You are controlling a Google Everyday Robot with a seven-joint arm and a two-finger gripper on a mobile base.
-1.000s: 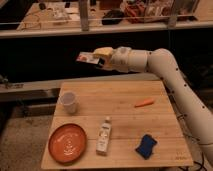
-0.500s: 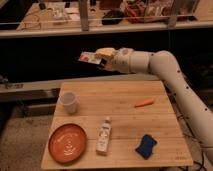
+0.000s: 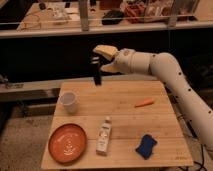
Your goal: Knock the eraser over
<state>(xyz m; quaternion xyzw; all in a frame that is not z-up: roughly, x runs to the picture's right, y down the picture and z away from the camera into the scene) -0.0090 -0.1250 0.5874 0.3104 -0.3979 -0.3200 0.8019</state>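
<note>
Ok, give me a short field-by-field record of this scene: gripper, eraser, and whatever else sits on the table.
gripper: above the table's far edge
eraser: small dark rectangular block, long side vertical, just below the gripper; contact unclear
table: light wooden top
other items: white cup, round orange plate, white bottle lying flat, dark blue squarish pad, small orange stick

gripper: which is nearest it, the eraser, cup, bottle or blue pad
The eraser, the dark block upright right at the gripper, over the table's far edge. The cup, white bottle and blue pad lie farther off on the tabletop.
</note>
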